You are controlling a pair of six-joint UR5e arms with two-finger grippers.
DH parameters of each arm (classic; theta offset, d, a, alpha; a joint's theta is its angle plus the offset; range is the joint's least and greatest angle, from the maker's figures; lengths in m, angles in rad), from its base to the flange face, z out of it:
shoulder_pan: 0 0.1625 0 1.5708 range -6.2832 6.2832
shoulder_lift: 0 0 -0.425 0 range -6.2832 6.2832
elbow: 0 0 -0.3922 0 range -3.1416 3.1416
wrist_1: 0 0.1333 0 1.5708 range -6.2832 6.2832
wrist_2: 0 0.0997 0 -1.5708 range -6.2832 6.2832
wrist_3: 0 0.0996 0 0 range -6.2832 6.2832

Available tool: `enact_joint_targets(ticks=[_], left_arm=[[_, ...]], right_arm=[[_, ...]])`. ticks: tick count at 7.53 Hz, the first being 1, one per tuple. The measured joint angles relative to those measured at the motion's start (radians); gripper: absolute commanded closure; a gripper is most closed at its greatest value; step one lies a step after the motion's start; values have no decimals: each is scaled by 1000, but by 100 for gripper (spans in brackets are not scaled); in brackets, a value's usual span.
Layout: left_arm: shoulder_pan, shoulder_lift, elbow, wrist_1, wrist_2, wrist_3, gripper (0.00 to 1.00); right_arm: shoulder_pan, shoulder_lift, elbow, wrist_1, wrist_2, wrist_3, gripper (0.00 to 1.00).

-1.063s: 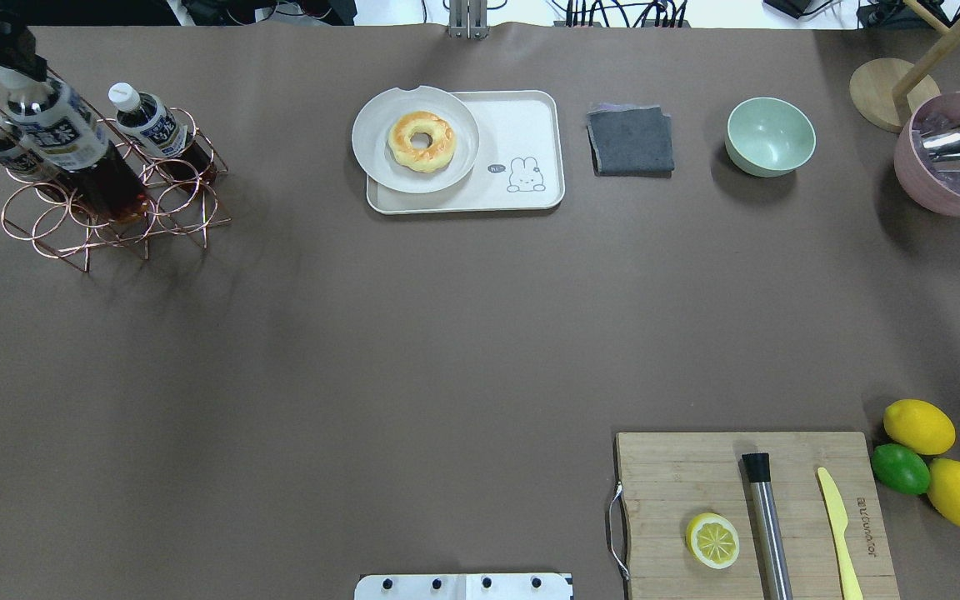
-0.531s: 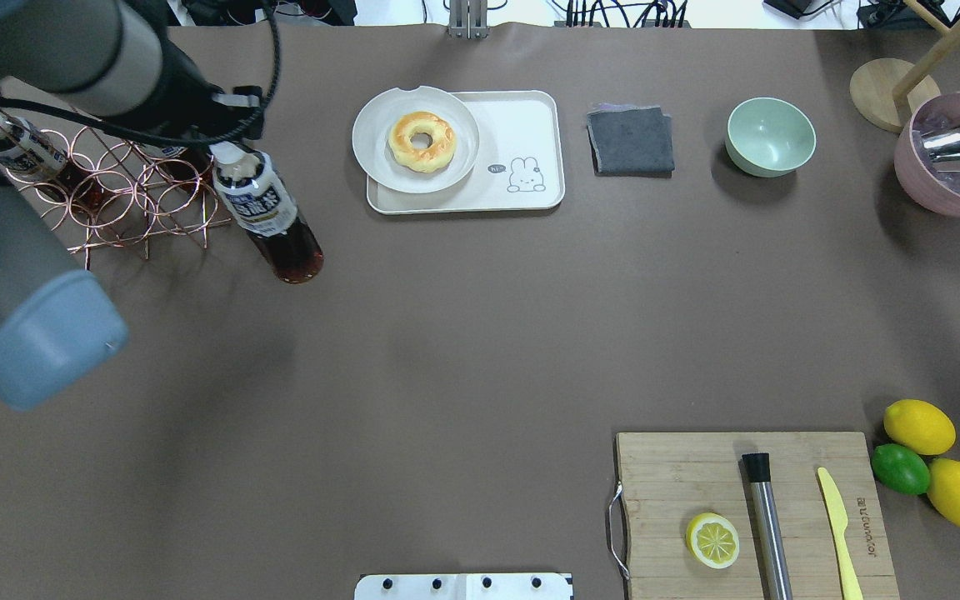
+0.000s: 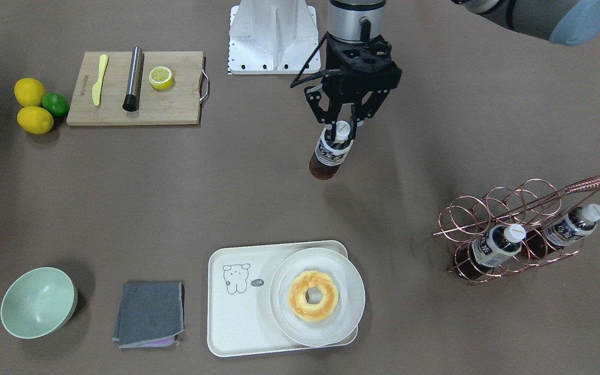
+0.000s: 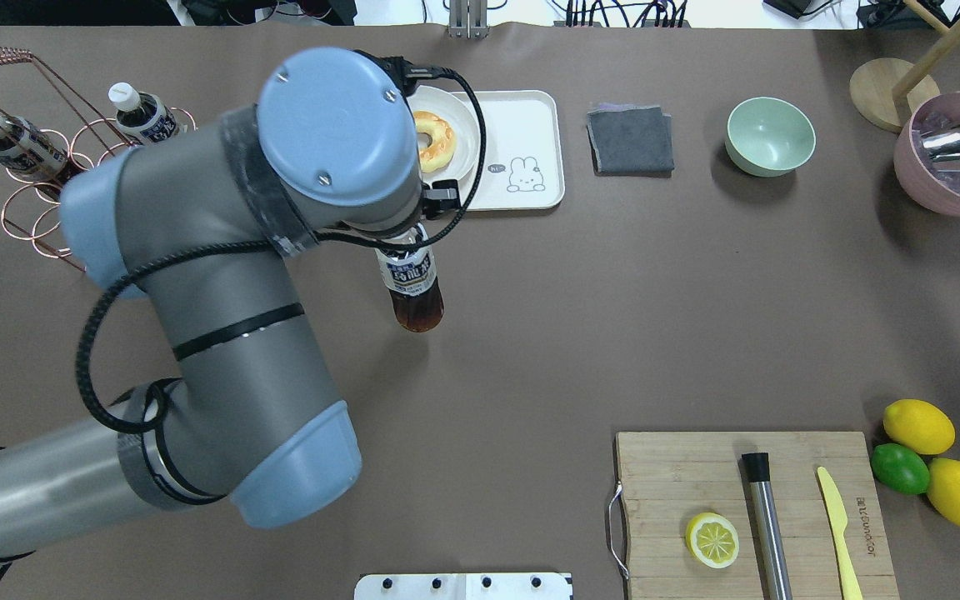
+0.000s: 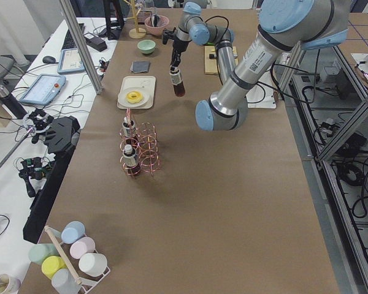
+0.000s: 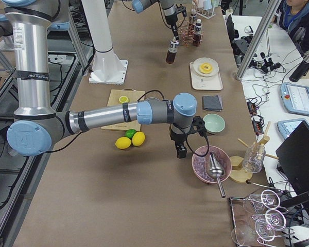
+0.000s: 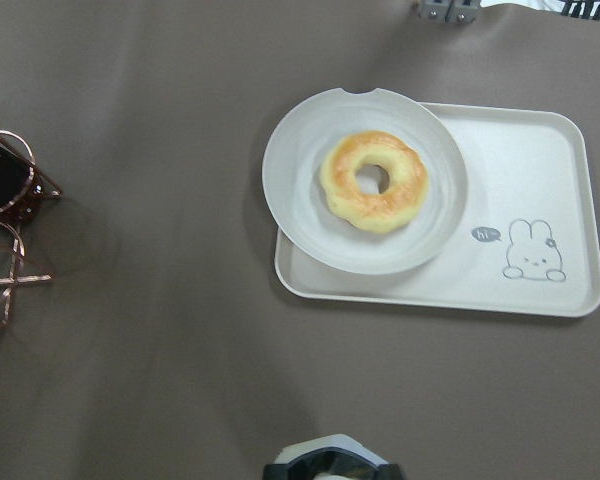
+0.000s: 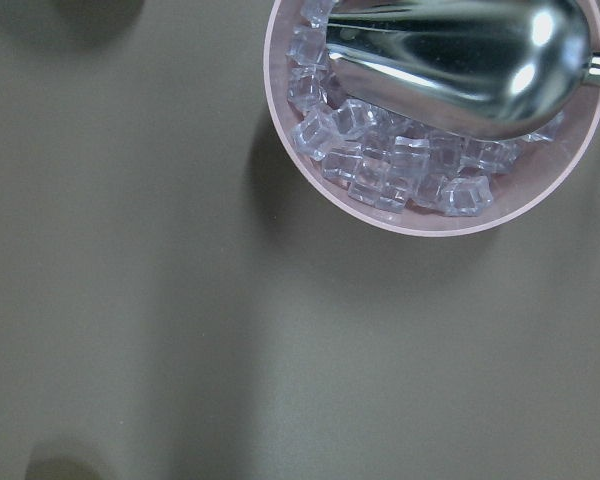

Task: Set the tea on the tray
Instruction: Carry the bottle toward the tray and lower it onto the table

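My left gripper [image 3: 339, 130] is shut on the white cap end of a tea bottle [image 3: 330, 154] and holds it upright above the table. In the overhead view the bottle [image 4: 413, 287] hangs just on the robot's side of the cream tray [image 4: 522, 125], not over it. The tray [image 3: 237, 312] has a bare half with the small drawing. Two more tea bottles [image 3: 495, 245] [image 3: 565, 226] lie in the copper wire rack [image 3: 529, 208]. My right gripper [image 6: 181, 149] shows only in the exterior right view; I cannot tell whether it is open or shut.
A round white plate [image 3: 352, 307] with a doughnut [image 3: 313, 295] covers one half of the tray. A grey cloth [image 3: 149, 312] and a green bowl [image 3: 38, 302] lie beside the tray. A pink bowl of ice [image 8: 430, 130] with a metal scoop is under the right wrist. The cutting board [image 3: 175, 104] and lemons [image 3: 32, 104] are near the robot.
My left arm has carried the tea bottle away from the wire rack and rightward across the table, to just in front of the tray. The arm now covers much of the table's left.
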Motion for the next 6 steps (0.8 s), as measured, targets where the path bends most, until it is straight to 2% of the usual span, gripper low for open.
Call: enact_joint_targets(ticks=[2,6], left_arm=[[91,-31,39,3,83,-55,100],[171,-45,58,1,145,-110,100]], right_arm=[[0,-2,1,0,2,0,0],[0,0,2,1,0,-2,0]])
